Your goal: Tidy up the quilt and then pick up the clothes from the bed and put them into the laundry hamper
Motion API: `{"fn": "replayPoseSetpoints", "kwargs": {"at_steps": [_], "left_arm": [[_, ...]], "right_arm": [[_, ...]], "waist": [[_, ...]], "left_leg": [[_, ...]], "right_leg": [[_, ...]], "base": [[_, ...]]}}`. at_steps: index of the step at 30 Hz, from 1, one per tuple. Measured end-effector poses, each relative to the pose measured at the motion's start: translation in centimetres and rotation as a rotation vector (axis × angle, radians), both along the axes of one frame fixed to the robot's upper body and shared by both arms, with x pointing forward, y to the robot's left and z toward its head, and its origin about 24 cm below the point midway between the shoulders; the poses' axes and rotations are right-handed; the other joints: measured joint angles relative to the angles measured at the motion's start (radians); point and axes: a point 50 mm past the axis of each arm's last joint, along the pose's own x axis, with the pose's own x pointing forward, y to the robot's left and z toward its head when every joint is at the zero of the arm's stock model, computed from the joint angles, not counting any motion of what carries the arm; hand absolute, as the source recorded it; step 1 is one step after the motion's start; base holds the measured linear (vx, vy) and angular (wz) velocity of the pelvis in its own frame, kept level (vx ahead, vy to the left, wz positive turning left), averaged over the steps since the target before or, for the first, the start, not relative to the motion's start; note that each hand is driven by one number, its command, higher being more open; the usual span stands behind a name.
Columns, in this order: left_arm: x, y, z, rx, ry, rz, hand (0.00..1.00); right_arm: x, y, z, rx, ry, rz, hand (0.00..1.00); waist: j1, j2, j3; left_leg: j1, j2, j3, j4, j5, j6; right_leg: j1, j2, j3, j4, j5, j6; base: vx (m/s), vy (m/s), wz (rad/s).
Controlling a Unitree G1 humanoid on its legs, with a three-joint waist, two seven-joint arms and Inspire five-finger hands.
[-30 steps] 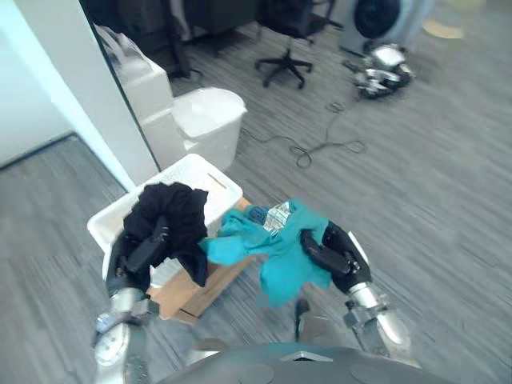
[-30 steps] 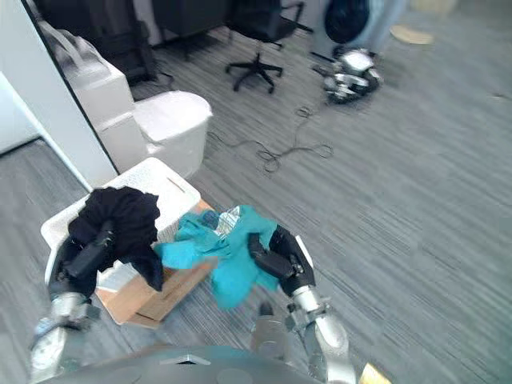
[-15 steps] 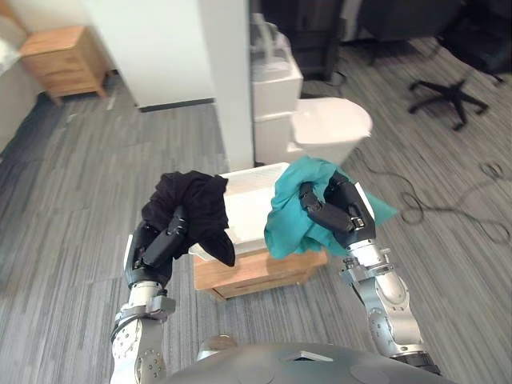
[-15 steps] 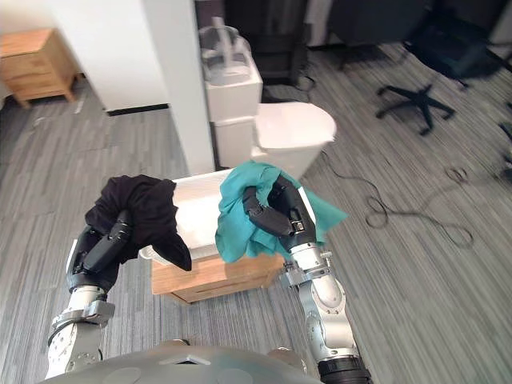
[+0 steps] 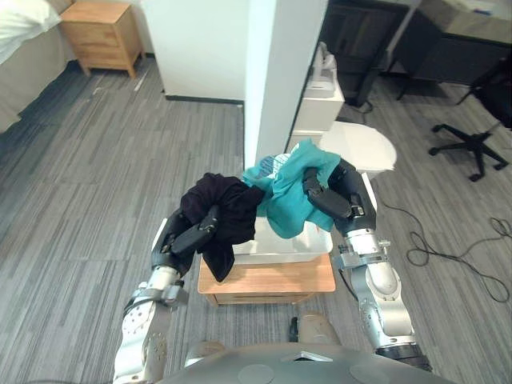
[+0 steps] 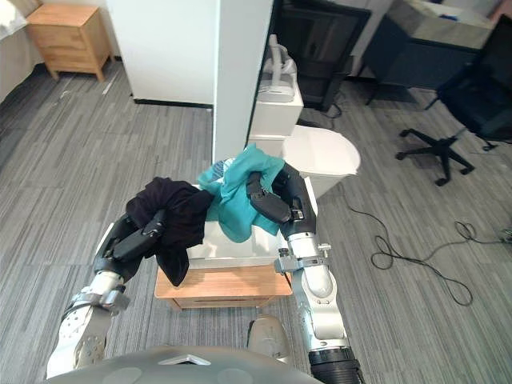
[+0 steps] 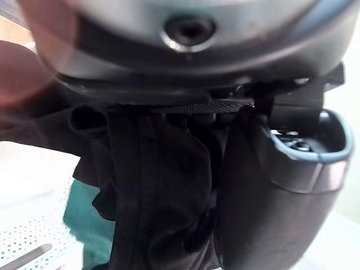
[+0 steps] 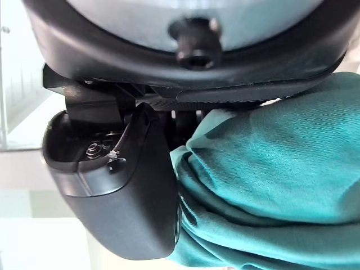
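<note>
My left hand [image 5: 190,238] is curled tight round the black garment [image 5: 228,210]; in its wrist view the dark cloth is bunched between thumb and fingers. My right hand [image 5: 334,198] is clenched the same way on the teal garment [image 5: 282,196], thumb pressed into the folds.

What matters is where the hamper [image 5: 276,246] lies. It sits on a low wooden stand [image 5: 272,280] beneath and between my hands, just near of the white pillar [image 5: 276,72].

The teal garment hangs over the hamper's mouth, toward its far right side, so my right hand is the nearer one and I judge it could let go almost where it is.

The black garment is less well placed. Its bulk is over the hamper's left edge, and its tail hangs down across the near left corner, in front of the stand, so it looks outside the rim. I judge my left hand needs to go right and a little farther before it opens, or the tail may drag the cloth down onto the floor.

The two garments touch above the hamper.
</note>
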Motion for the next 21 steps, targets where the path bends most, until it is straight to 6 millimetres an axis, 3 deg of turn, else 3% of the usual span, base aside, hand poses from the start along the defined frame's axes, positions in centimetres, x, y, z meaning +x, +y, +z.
{"fn": "replayPoseSetpoints", "kwargs": {"at_steps": [1,2,3,4,8,11,13,16,20,21], "left_arm": [[0.1,-0.1,-0.3,-0.001,0.017,-0.006,0.00],[0.0,-0.3,-0.6,-0.013,0.033,-0.003,0.00],[-0.2,-0.8,-0.8,-0.031,0.043,-0.007,0.00],[-0.2,-1.0,-0.8,-0.042,0.040,-0.005,0.00],[0.2,-1.2,0.0,-0.051,0.012,-0.018,0.00],[0.2,-1.2,0.6,-0.051,-0.008,-0.033,0.00],[0.1,-1.0,1.1,-0.048,-0.036,-0.048,0.00],[0.2,-0.6,2.2,-0.040,-0.091,-0.061,0.00],[0.1,-0.3,3.6,-0.082,-0.169,-0.070,0.00],[0.2,-0.3,3.9,-0.084,-0.188,-0.075,0.00]], "right_arm": [[0.1,-0.1,0.6,-0.021,-0.028,0.019,0.00],[0.2,-0.2,0.8,-0.037,-0.036,0.028,0.00],[0.3,-0.5,1.3,-0.064,-0.056,0.037,0.00],[0.6,-0.8,1.6,-0.092,-0.067,0.045,0.00],[1.8,-0.8,2.9,-0.149,-0.069,0.073,0.00],[2.0,-0.6,2.4,-0.187,-0.001,0.082,0.00],[2.3,-0.9,0.9,-0.228,0.094,0.071,0.00],[2.3,-1.6,-3.1,-0.254,0.318,0.075,0.00],[0.4,-2.7,-8.6,-0.312,0.619,0.082,0.00],[-0.6,-3.0,-10.4,-0.306,0.708,0.075,1.00]], "waist": [[0.012,0.006,0.001],[0.011,0.030,0.001],[0.011,0.071,0.000],[0.015,0.089,-0.004],[0.035,0.086,-0.010],[0.038,0.078,-0.018],[0.048,0.070,-0.027],[0.058,0.067,-0.032],[0.062,0.079,-0.040],[0.062,0.083,-0.044]], "left_leg": [[0.008,-0.006,0.000,0.020,-0.028,-0.018],[0.002,0.011,0.010,0.033,-0.030,-0.021],[0.001,0.044,0.038,0.044,-0.038,-0.025],[0.006,0.063,0.067,0.041,-0.038,-0.026],[0.020,0.074,0.126,0.023,-0.039,-0.028],[0.023,0.060,0.146,0.011,-0.037,-0.026],[0.022,0.046,0.149,0.003,-0.036,-0.023],[0.023,0.033,0.153,0.002,-0.032,-0.019],[0.025,0.023,0.155,-0.016,-0.025,-0.008],[0.025,0.021,0.157,-0.017,-0.025,-0.008]], "right_leg": [[0.034,0.000,-0.013,-0.063,0.024,0.019],[0.062,0.015,-0.023,-0.104,0.036,0.018],[0.120,0.046,-0.052,-0.205,0.077,0.013],[0.167,0.070,-0.060,-0.292,0.114,0.009],[0.200,0.092,-0.047,-0.384,0.158,0.004],[0.201,0.079,-0.047,-0.399,0.168,0.012],[0.209,0.070,-0.049,-0.429,0.184,0.019],[0.217,0.054,-0.057,-0.439,0.190,0.025],[0.217,0.038,-0.062,-0.439,0.194,0.032],[0.217,0.036,-0.062,-0.439,0.195,0.033]], "base": [[0.11,-0.112,0.16],[0.17,-0.116,0.21],[0.20,-0.062,0.16],[0.20,-0.058,0.11],[0.12,-0.004,-0.18],[0.06,0.052,-0.02],[0.03,0.048,0.02],[0.00,0.036,0.07],[-0.01,0.031,0.06],[-0.04,0.014,-0.04]]}}
